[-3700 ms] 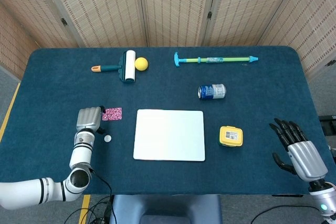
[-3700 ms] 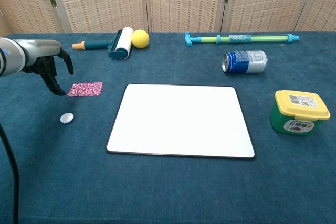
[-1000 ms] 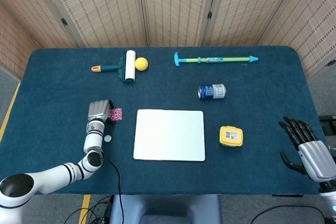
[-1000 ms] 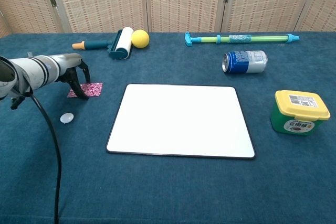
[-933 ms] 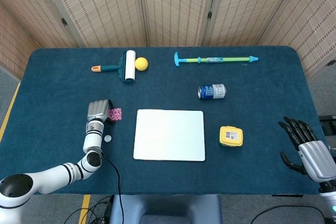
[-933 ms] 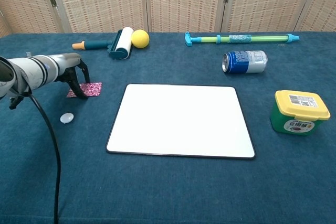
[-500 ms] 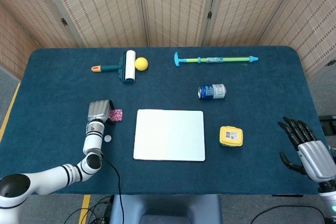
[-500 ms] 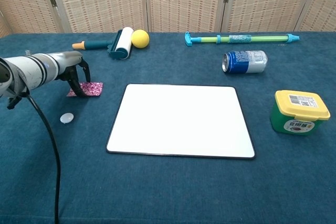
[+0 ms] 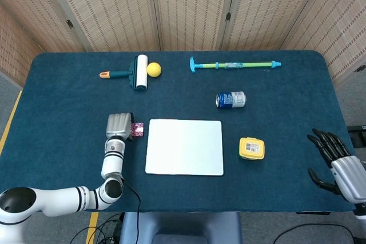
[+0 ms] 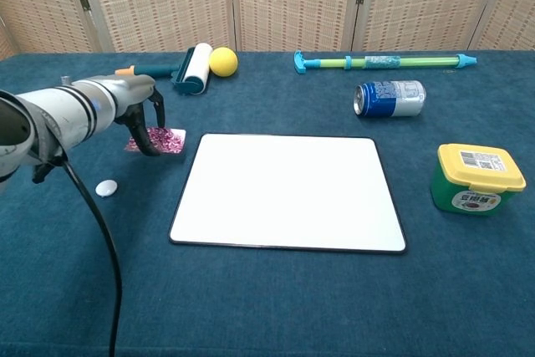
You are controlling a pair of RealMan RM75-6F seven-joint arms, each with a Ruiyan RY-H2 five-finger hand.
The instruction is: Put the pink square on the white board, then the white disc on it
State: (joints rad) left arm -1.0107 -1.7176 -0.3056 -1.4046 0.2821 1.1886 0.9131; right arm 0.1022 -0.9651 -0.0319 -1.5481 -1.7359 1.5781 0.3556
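Note:
My left hand pinches the pink glitter square just off the left edge of the white board. The square sits low over the blue cloth, its right end close to the board's far left corner. In the chest view the small white disc lies on the cloth to the left of the board, nearer me than the hand. My left forearm hides the disc in the head view. At the table's near right edge my right hand hovers with fingers spread and holds nothing.
A lint roller and a yellow ball lie at the back left. A long green and blue pump toy lies at the back. A blue can rests on its side, and a yellow-lidded tub stands right of the board.
My left hand has moved right toward the board, and the pink square came along with it. The disc has stayed put. The right hand drifted slightly higher.

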